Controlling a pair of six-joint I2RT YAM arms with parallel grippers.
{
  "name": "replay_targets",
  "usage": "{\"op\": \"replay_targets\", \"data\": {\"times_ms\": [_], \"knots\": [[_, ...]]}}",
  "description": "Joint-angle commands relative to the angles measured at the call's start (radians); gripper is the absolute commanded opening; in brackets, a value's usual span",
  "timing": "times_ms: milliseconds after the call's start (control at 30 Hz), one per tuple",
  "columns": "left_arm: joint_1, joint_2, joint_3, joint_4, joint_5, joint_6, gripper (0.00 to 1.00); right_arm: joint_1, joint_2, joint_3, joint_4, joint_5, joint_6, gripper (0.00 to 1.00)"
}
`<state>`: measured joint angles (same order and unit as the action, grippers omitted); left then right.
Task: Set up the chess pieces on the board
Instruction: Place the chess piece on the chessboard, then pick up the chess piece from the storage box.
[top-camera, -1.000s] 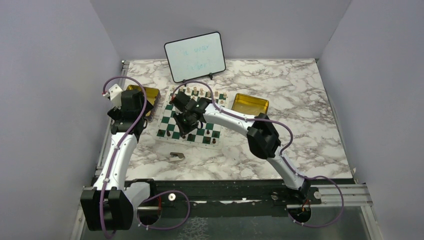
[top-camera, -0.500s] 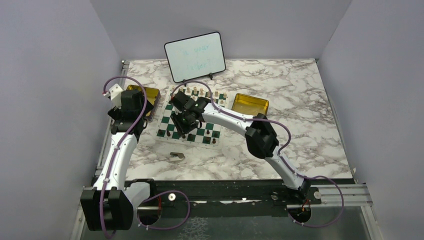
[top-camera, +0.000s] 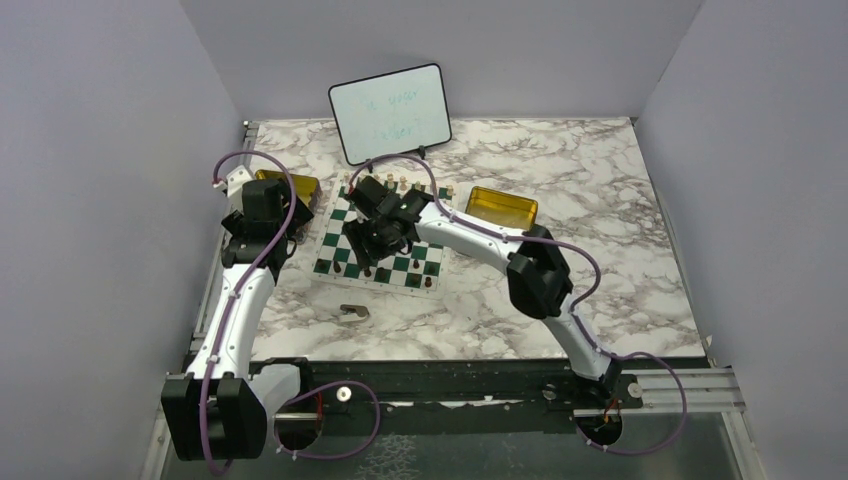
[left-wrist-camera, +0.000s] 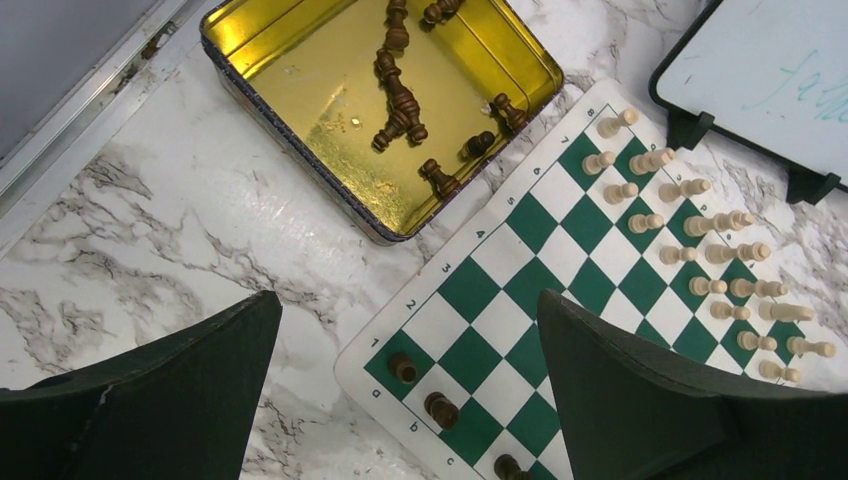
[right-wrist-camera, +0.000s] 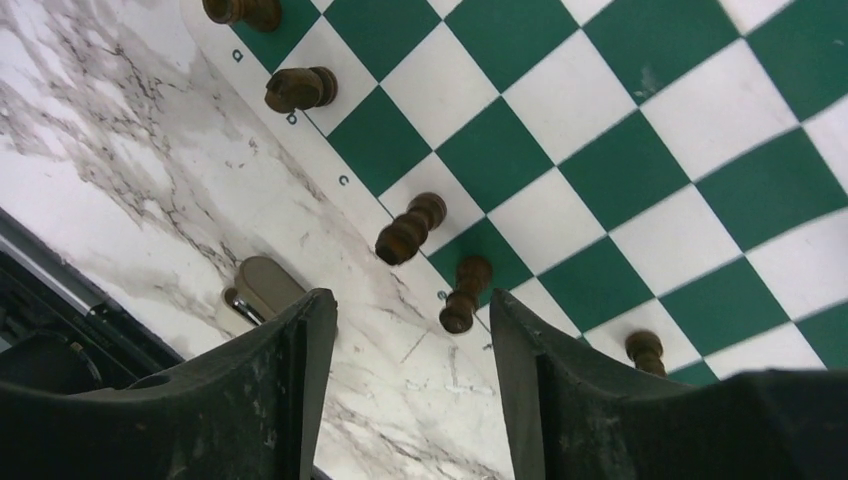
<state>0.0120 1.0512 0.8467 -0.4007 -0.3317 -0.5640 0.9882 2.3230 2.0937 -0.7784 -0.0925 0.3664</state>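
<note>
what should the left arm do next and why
Probably reach the open left gripper forward into the gold tin and close on one of the dark pieces lying there. Only a few dark pieces stand on the board, and the right gripper hovers open and empty over them.

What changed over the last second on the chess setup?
The right gripper opened and drew back from the near edge of the board, leaving a dark piece standing below its jaws. The left gripper stayed open near the gold tin.
</note>
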Motion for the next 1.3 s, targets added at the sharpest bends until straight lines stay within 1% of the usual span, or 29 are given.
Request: {"op": "replay_targets", "data": {"times_ms": [0, 100, 133, 267, 400, 433, 467, 500, 600, 767, 867, 933, 1000, 1067, 1200, 1267], "knots": [[0.003, 0.022, 0.035, 0.014, 0.088, 0.065, 0.99, -0.003, -0.144, -0.083, 0.068, 0.070, 0.006, 0.64], [0.003, 0.025, 0.040, 0.014, 0.106, 0.092, 0.99, -0.003, -0.223, -0.169, 0.116, 0.086, 0.009, 0.70], [0.003, 0.023, 0.037, 0.017, 0.118, 0.100, 0.99, -0.003, -0.255, -0.203, 0.131, 0.114, 0.009, 0.72], [0.001, 0.010, 0.008, 0.051, 0.244, 0.134, 0.99, -0.003, -0.406, -0.380, 0.212, 0.216, 0.015, 0.75], [-0.001, 0.017, -0.010, 0.091, 0.307, 0.135, 0.99, -0.003, -0.570, -0.556, 0.278, 0.306, 0.024, 0.78], [-0.001, 0.029, -0.003, 0.092, 0.318, 0.133, 0.99, -0.003, -0.607, -0.594, 0.302, 0.310, 0.023, 0.84], [-0.002, 0.046, 0.008, 0.092, 0.328, 0.135, 0.99, -0.003, -0.646, -0.635, 0.328, 0.310, 0.020, 0.98], [-0.002, 0.063, 0.024, 0.088, 0.350, 0.139, 0.98, -0.003, -0.682, -0.671, 0.353, 0.310, 0.019, 1.00], [-0.003, 0.118, 0.071, 0.075, 0.366, 0.157, 0.97, -0.004, -0.770, -0.765, 0.397, 0.316, 0.022, 1.00], [-0.001, 0.249, 0.162, 0.049, 0.279, 0.216, 0.96, -0.004, -0.909, -0.931, 0.472, 0.358, 0.009, 1.00], [-0.001, 0.362, 0.232, 0.035, 0.255, 0.268, 0.95, -0.004, -1.014, -1.054, 0.554, 0.437, -0.047, 1.00], [0.000, 0.422, 0.277, 0.034, 0.227, 0.282, 0.94, -0.004, -1.063, -1.090, 0.559, 0.507, -0.071, 1.00], [0.002, 0.469, 0.317, 0.040, 0.207, 0.287, 0.91, -0.004, -1.095, -1.100, 0.535, 0.575, -0.079, 1.00], [0.003, 0.514, 0.357, 0.042, 0.192, 0.293, 0.86, -0.004, -1.121, -1.120, 0.532, 0.609, -0.096, 1.00], [0.003, 0.596, 0.426, 0.049, 0.154, 0.326, 0.71, -0.004, -1.154, -1.156, 0.544, 0.663, -0.092, 1.00], [0.005, 0.627, 0.452, 0.048, 0.083, 0.333, 0.61, -0.003, -1.170, -1.176, 0.568, 0.655, -0.117, 1.00]]}}
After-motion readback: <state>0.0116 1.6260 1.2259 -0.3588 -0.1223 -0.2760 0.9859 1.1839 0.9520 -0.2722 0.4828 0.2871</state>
